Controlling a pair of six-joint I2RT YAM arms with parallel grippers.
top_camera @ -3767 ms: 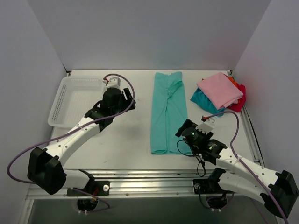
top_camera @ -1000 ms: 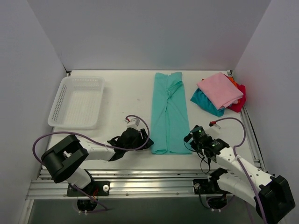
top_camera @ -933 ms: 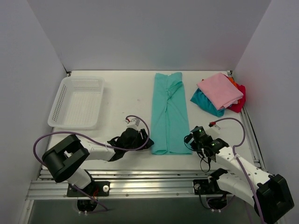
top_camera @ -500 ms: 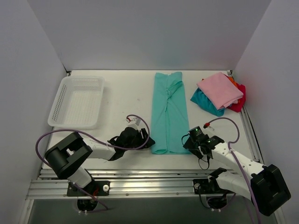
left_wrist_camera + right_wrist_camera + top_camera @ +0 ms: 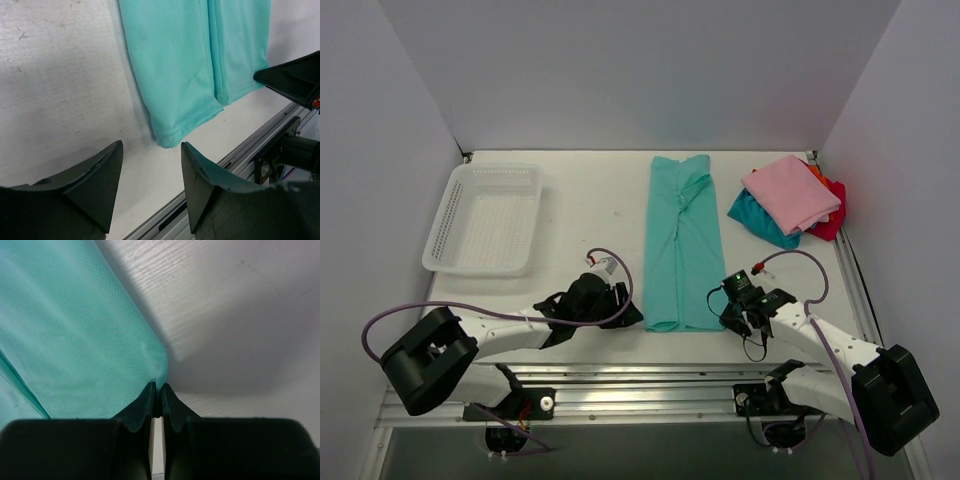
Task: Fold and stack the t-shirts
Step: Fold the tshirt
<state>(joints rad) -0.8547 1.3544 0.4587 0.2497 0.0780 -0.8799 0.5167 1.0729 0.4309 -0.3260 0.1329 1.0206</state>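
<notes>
right end effector [image 5: 156, 389] pinches teal-green t-shirt [image 5: 75, 325] at its near corner (left end effector [image 5: 151, 152] gapes beside).

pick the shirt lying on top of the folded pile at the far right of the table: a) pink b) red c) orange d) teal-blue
A: the pink folded cloth t-shirt lies uppermost, with the teal-blue folded t-shirt and the red folded t-shirt peeking out beneath it.
</notes>
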